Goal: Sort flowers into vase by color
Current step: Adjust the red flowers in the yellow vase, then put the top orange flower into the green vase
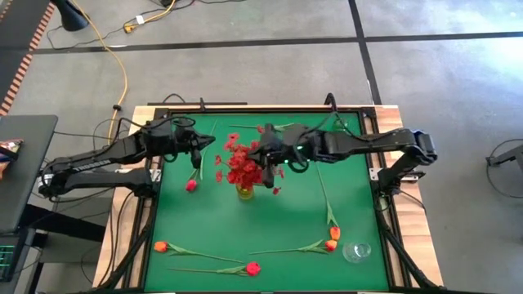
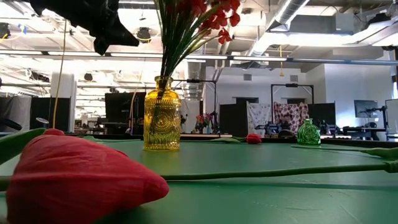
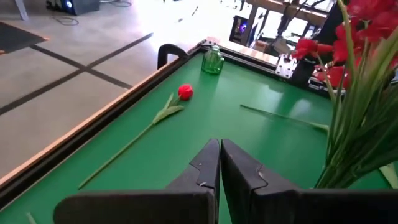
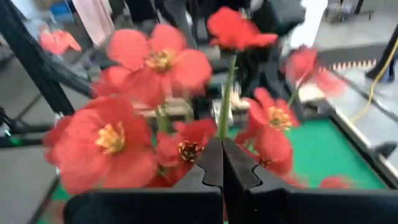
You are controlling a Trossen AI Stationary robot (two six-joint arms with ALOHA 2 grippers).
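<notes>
Both end effectors closed: left point(image 3: 219, 163) empty, right point(image 4: 222, 163) pinching a red sprig's stem point(image 4: 227, 99).

Light is even and bright over the green table point(image 1: 278, 220), with only faint, soft shadows under the arms. In the low view the ceiling lamps point(image 2: 143, 34) glare white and the room behind is washed out, while the near red bud point(image 2: 81, 180) is blurred (too close to focus). The right wrist view shows red blossoms point(image 4: 149, 62) soft and smeared; the far floor in the left wrist view is overexposed.
</notes>
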